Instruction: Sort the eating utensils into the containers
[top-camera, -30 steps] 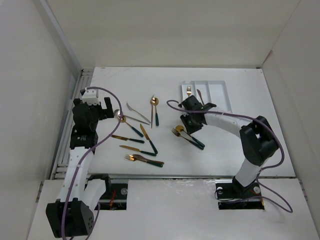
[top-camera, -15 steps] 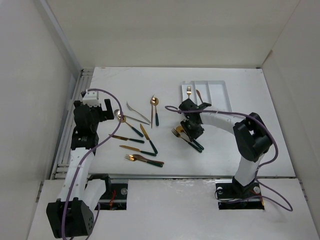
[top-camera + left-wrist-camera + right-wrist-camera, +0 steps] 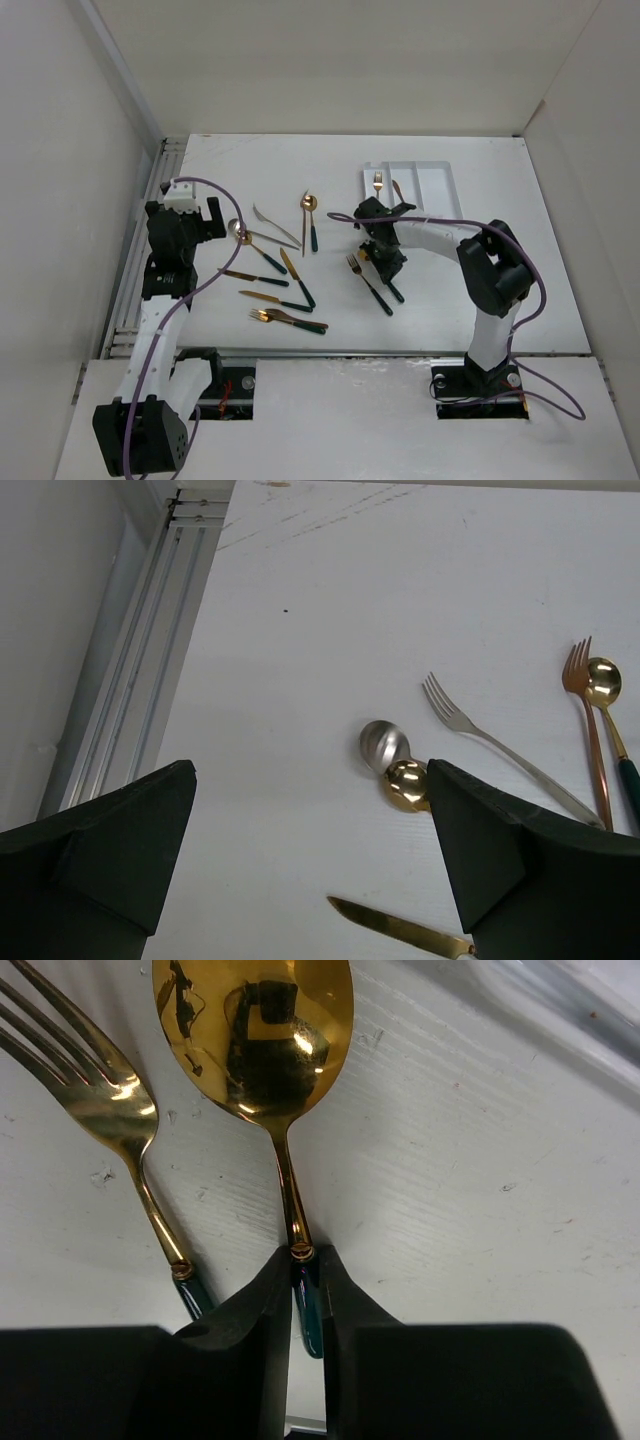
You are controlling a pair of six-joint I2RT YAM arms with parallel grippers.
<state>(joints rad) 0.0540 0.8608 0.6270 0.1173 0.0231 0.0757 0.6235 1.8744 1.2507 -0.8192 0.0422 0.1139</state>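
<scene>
1. A flat white painted tabletop filled the middle of the overhead view. Seen close in the right wrist view, its surface showed fine scratches and small pits.
2. Faint grey scuff marks crossed the far part of that top in the left wrist view. A tiny dark speck lay near them on the bare white.
3. A ribbed silver metal rail ran along the tabletop's left edge, right against it.
4. Plain white panel walls stood at the back, the left and the right.
5. A white front board lay along the near edge.
</scene>
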